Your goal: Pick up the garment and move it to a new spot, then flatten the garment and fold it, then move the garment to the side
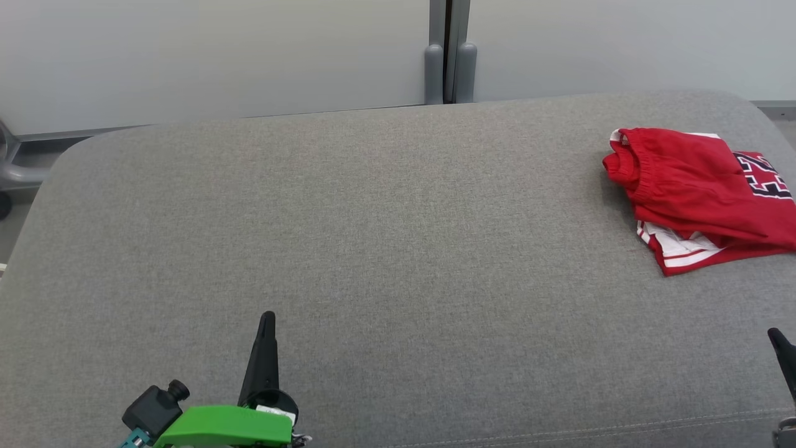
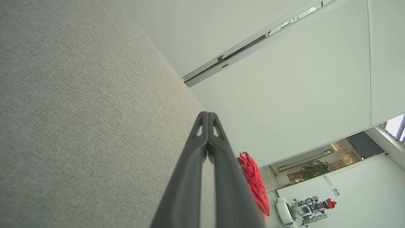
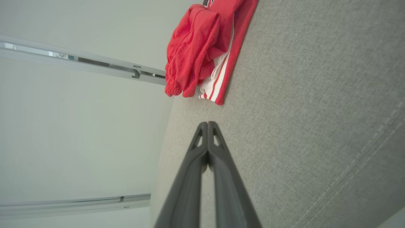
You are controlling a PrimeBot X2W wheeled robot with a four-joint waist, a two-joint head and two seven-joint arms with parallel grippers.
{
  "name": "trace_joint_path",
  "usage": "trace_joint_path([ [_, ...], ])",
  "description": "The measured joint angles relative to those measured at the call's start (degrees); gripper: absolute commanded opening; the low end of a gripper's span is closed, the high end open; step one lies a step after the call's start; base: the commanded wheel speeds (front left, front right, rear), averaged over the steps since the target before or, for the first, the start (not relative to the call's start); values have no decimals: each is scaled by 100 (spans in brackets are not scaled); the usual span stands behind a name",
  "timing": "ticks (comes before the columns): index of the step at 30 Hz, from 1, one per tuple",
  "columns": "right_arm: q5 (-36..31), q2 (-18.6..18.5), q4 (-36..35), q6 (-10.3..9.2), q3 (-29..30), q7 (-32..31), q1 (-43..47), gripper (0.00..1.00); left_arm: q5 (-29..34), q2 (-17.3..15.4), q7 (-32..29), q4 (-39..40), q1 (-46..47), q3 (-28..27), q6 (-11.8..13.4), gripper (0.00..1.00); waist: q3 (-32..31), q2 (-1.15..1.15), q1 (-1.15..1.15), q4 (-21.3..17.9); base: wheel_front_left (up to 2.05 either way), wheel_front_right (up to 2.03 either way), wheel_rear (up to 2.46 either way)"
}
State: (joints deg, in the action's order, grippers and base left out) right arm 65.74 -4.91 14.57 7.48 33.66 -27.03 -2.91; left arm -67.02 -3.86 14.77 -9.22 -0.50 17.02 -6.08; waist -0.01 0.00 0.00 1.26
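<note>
A red garment [image 1: 696,193] with white trim and black numbers lies folded at the far right of the grey cushioned surface [image 1: 373,236], partly cut by the head view's right edge. My left gripper [image 1: 267,317] is shut and empty at the lower left, far from the garment. My right gripper [image 1: 774,336] is at the lower right edge, below the garment and apart from it. In the right wrist view the shut gripper [image 3: 208,124] points toward the garment [image 3: 202,53], with a gap of bare cushion between. The left wrist view has the shut gripper [image 2: 208,114] and the garment [image 2: 253,180] small beyond it.
A pale wall with a grey vertical post [image 1: 449,53] stands behind the cushion. The cushion's stitched front seam [image 1: 622,426] runs near the lower right. In the left wrist view another robot [image 2: 303,209] stands far across the room.
</note>
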Motion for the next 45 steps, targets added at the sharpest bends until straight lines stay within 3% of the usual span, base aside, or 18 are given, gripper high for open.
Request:
trace_joint_path([
  [45, 2062, -63, 191, -1, 1405, -1593, -215, 0, -2146, 89, 18, 294, -39, 396, -104, 0, 75, 0, 0, -97, 0, 0, 0],
])
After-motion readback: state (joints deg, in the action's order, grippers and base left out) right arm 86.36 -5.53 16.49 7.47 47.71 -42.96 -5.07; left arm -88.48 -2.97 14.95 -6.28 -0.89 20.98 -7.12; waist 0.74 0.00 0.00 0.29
